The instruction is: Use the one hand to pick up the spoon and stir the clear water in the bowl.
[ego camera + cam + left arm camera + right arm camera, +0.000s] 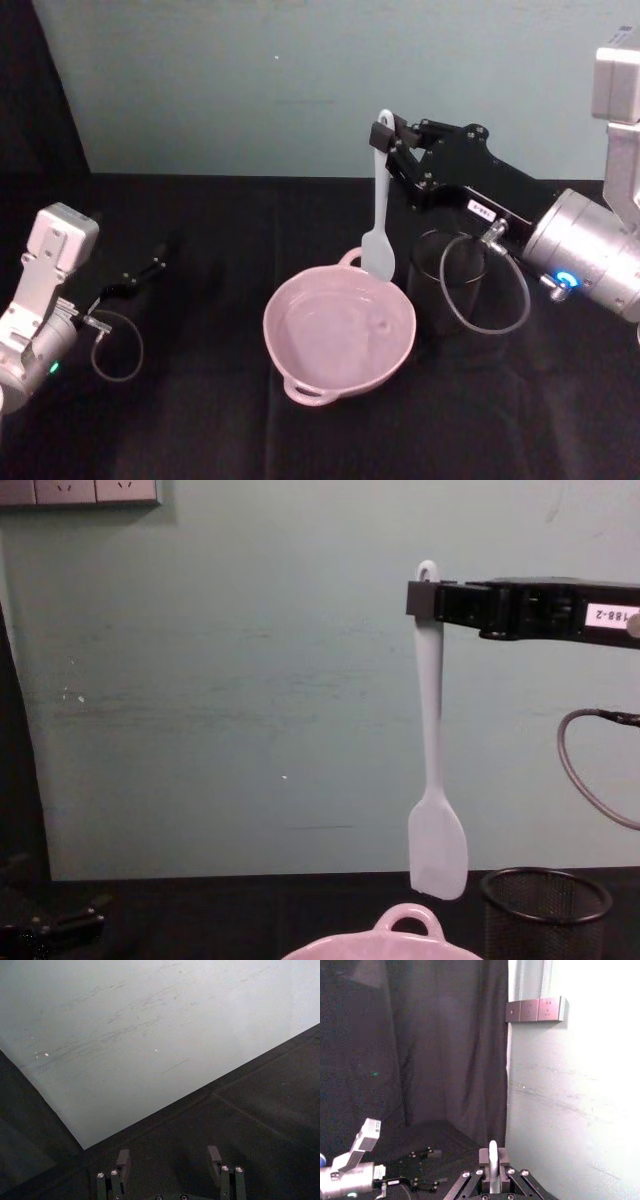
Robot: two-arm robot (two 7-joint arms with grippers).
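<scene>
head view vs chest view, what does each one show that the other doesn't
Head view: looking down into the bowl, it shows the water inside.
Chest view: from the side, the spoon head hangs just above the bowl's loop handle, not dipped in. There are wall sockets at the top left.
Both: the right pincer is shut on the spoon's handle end, the spoon hangs upright, and the mesh cup stands right of the bowl.
The left pincer sits parked at far left.
</scene>
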